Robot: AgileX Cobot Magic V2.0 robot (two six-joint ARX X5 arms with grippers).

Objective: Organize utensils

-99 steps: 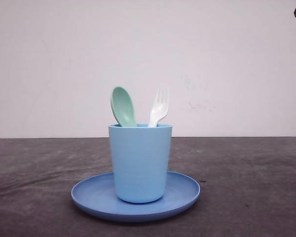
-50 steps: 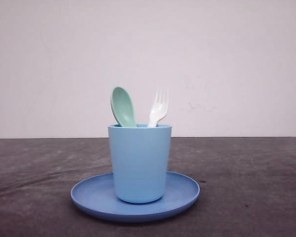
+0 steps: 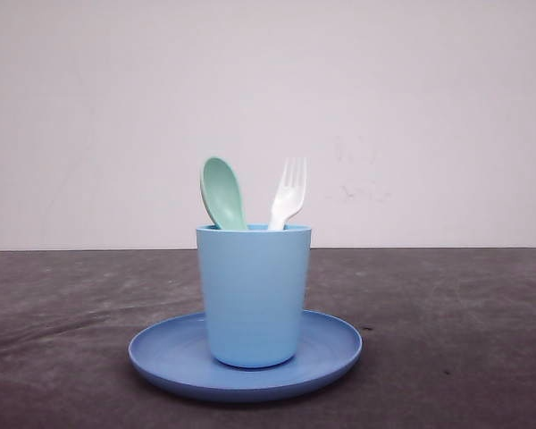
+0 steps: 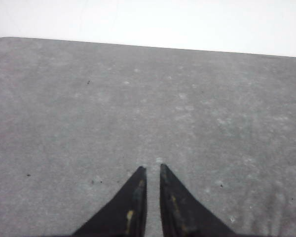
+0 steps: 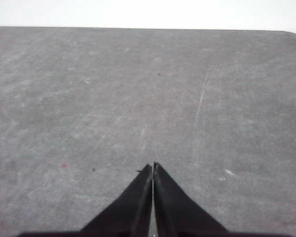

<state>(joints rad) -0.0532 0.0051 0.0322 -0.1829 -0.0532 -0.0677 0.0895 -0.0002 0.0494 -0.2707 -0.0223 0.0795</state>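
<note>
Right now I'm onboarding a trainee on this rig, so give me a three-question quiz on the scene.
1. True or false: the fork lies flat on the plate.
2. Which utensil stands nearer the robot's left side in the cup? A) spoon B) fork
3. Fill in: the right gripper has its fingers ____.

Key: 1. False, it stands in the cup, tines up. 2. A. 3. Shut, with nothing between them.

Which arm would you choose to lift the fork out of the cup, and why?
Probably the right arm. The white fork leans on the robot's right side of the light blue cup, the mint-green spoon on its left. Both tools, left and right, hang shut over bare table.
</note>
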